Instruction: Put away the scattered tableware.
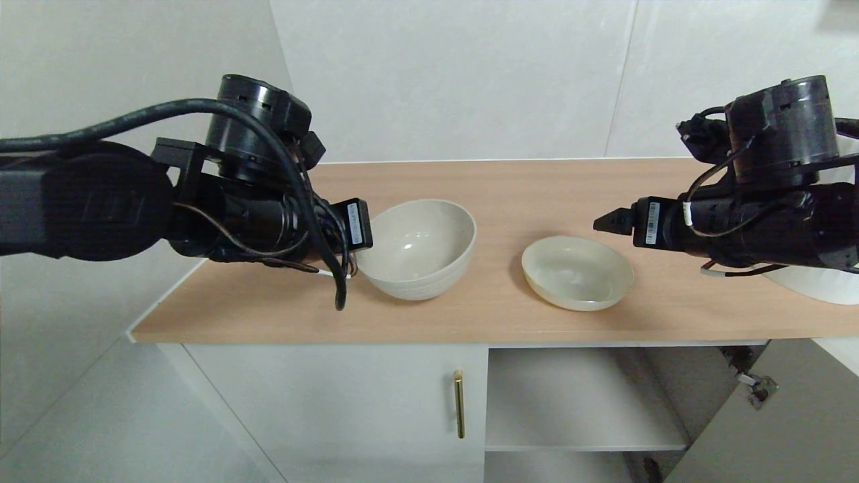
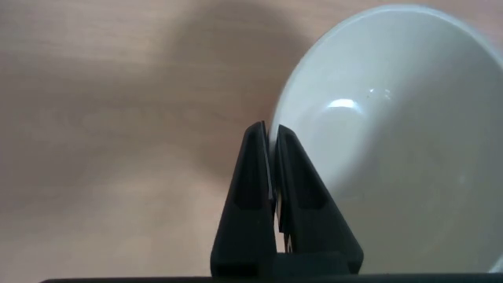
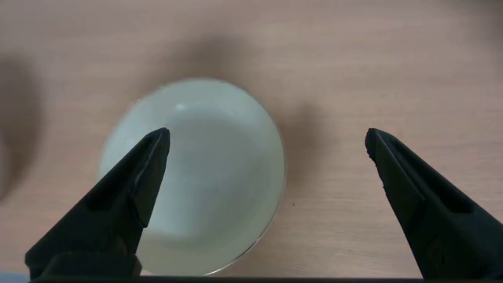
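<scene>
bowl [image 2: 409, 141] | rim between left fingers [image 2: 251, 173] (clamped) | dish [image 3: 212, 181] below spread right fingers [image 3: 134, 189]

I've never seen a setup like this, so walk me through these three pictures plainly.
This is a two-armed robot at a light wooden countertop. The wide picture comes from its head; the others from cameras on its wrists. On the counter sit a deep off-white glossy bowl and a shallow pale round dish. The left claw is shut on the bowl's rim, and the bowl is tilted. The right claw hangs open above the dish, holding nothing. Below, a white cupboard stands open.
</scene>
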Robot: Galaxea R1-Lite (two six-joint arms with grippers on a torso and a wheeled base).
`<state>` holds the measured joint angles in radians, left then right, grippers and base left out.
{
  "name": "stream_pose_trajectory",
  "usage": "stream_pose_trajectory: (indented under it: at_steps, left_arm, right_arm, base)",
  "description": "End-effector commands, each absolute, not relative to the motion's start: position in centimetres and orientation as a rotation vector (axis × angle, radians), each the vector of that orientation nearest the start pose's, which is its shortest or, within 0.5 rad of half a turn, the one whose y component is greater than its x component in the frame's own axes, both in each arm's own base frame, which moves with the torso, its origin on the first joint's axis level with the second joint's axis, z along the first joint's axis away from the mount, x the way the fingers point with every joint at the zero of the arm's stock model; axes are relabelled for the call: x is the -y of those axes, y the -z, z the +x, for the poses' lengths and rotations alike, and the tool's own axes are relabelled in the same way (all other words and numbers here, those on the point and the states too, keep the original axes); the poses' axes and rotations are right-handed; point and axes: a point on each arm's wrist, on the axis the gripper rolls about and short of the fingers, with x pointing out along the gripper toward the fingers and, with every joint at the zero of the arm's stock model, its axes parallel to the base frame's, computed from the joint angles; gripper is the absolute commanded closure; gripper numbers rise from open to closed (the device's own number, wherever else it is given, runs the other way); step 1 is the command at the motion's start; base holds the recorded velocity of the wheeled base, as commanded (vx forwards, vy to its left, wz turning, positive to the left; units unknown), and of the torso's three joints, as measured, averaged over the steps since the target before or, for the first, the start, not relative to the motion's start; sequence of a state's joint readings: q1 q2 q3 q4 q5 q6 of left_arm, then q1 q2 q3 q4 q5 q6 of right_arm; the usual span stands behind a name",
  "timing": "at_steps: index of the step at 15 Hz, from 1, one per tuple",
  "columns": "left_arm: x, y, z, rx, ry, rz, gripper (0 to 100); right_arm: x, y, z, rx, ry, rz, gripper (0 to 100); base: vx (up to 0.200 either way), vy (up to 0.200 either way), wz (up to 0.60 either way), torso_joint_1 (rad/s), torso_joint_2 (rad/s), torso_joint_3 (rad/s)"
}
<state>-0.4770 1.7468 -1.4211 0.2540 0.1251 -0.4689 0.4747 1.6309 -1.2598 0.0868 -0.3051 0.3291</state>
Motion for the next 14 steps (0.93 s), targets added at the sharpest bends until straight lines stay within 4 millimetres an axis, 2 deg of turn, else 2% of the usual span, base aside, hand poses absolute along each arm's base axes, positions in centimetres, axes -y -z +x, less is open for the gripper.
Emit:
stream_pose_trajectory:
  at_steps: [1,3,6,10,11,14]
  left_arm:
    - [14.0,-27.2,26.8,-0.579,0.229,-0.292,100]
    - [13.4,-28.2,24.8,-0.551,0.255,-0.297,100]
    - [13.1,-28.7,24.4,-0.533,0.259,-0.308,100]
    - [12.7,-29.7,23.5,-0.501,0.267,-0.324,100]
    - [12.6,-29.9,23.3,-0.493,0.271,-0.328,100]
    - [12.4,-30.0,22.8,-0.491,0.277,-0.325,100]
  right_arm:
    - [-13.4,-24.9,27.9,-0.488,-0.082,0.128,0]
    - [-13.9,-23.3,28.9,-0.539,-0.067,0.105,0]
    - [-14.2,-22.1,29.7,-0.573,-0.059,0.089,0]
    - [-13.6,-22.1,30.0,-0.572,-0.037,0.095,0]
    - [-13.4,-22.2,30.0,-0.568,-0.033,0.097,100]
    - [-13.4,-22.3,29.9,-0.568,-0.039,0.095,100]
  base:
    - [0.000,0.000,0.00,0.000,0.00,0.000]
    - [0.000,0.000,0.00,0.000,0.00,0.000]
    - [0.000,0.000,0.00,0.000,0.00,0.000]
    - [0.000,0.000,0.00,0.000,0.00,0.000]
    - [0.000,0.000,0.00,0.000,0.00,0.000]
    - [0.000,0.000,0.00,0.000,0.00,0.000]
